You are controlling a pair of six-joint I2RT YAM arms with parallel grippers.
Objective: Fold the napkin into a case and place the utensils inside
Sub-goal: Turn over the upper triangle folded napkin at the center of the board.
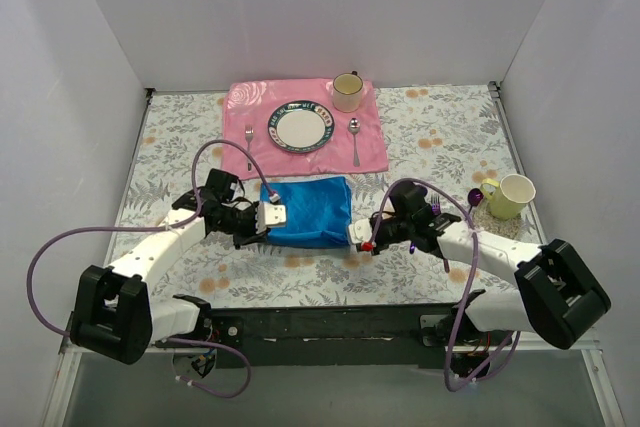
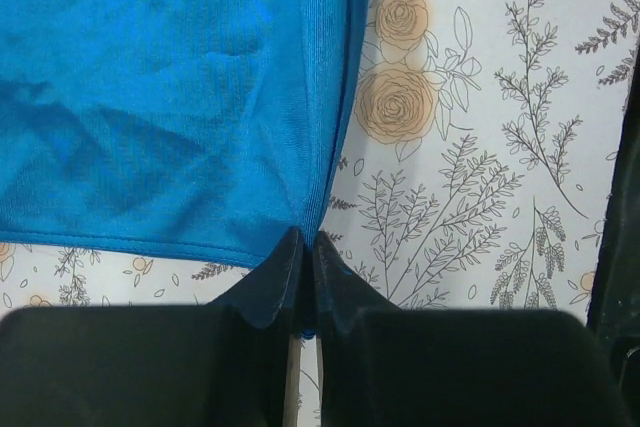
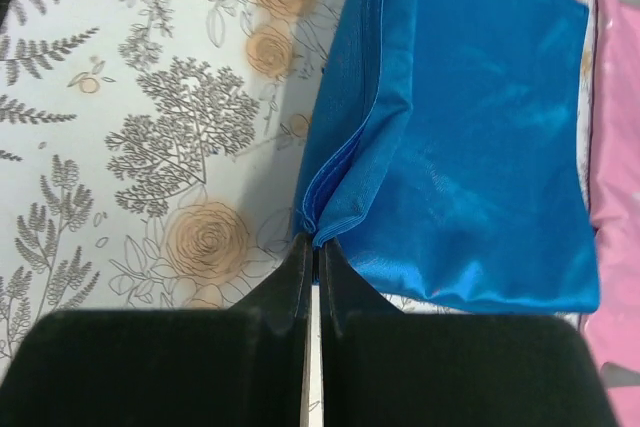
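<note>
The left gripper [image 2: 303,259] is pressed together on the near-left corner of the napkin [image 2: 170,97]. The right gripper [image 3: 313,252] pinches its near-right corner. The blue cloth is folded, its near edge held up off the table [image 1: 420,127] between the two grippers. The right wrist view shows stacked layers along the folded edge, which the overhead view does not resolve. Beyond the napkin lies a pink placemat [image 1: 245,97] carrying a plate [image 1: 300,127], a cup [image 1: 347,92], a fork [image 1: 249,137] and a spoon [image 1: 355,139]. A yellow mug [image 1: 512,195] stands well to the right.
</note>
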